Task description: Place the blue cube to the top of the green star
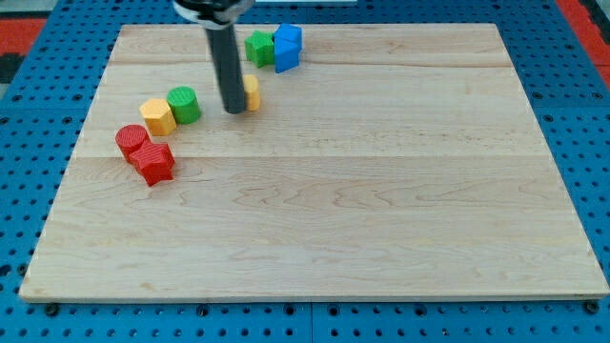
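The blue cube (287,48) sits near the view's top, touching the right side of the green star (258,47). My tip (233,110) rests on the board below and to the left of both, right against a yellow block (252,92) that the rod partly hides. The rod rises from the tip to the view's top edge.
A green cylinder (183,104) and a yellow hexagonal block (157,116) sit left of the tip. A red cylinder (132,141) and a red star (152,163) lie further down-left. The wooden board (334,191) lies on a blue pegboard.
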`<act>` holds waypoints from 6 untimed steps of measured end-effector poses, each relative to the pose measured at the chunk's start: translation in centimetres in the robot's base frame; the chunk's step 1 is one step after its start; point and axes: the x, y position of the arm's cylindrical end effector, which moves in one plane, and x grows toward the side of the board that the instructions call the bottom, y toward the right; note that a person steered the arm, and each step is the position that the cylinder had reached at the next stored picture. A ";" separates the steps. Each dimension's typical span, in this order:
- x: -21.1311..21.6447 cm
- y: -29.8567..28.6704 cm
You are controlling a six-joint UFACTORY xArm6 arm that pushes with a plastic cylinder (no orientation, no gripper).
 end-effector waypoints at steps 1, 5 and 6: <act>-1.4 9.5; -14.2 -1.4; -13.4 5.3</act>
